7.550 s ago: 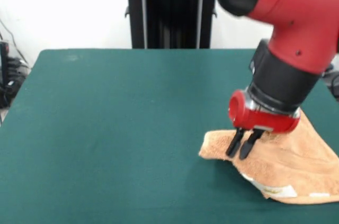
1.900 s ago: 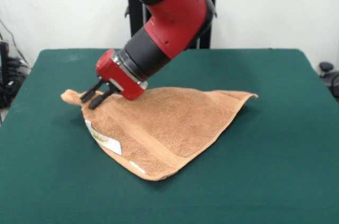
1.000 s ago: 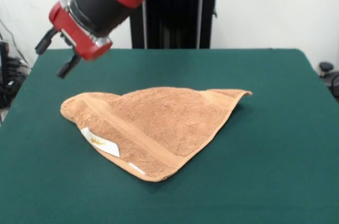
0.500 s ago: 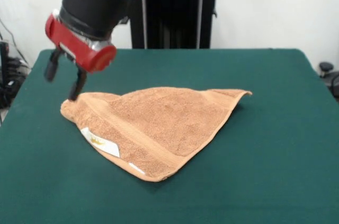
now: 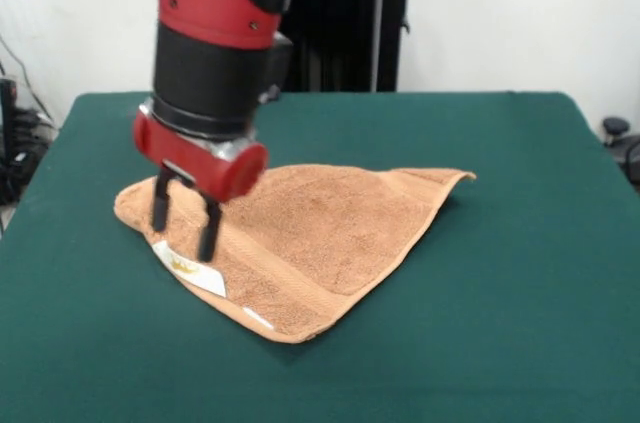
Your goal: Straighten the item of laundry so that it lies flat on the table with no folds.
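2 parted fingers of the empty hand [image 5: 184,228] hang over the folded towel's [image 5: 320,233] left end

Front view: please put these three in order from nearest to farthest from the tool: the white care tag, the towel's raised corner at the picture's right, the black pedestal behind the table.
Measured from the tool, open above the towel:
1. The white care tag, just below the tool, on the towel's left part.
2. The towel's raised corner, far to the picture's right.
3. The black pedestal, beyond the table, at the top.
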`<state>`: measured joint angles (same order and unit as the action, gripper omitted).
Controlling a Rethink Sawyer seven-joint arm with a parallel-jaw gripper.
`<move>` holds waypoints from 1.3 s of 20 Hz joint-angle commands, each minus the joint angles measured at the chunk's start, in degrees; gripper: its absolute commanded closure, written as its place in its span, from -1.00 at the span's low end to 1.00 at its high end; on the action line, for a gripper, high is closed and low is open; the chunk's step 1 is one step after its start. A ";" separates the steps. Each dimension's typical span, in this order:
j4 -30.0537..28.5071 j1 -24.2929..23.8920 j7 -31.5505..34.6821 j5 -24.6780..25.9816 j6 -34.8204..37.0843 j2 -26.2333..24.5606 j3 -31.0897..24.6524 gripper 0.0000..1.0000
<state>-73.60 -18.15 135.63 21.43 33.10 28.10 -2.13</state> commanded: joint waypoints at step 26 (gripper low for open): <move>-0.77 0.58 -36.91 15.37 11.91 -9.44 -17.43 -1.00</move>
<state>-73.28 -18.89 115.92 33.05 39.04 21.80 -14.79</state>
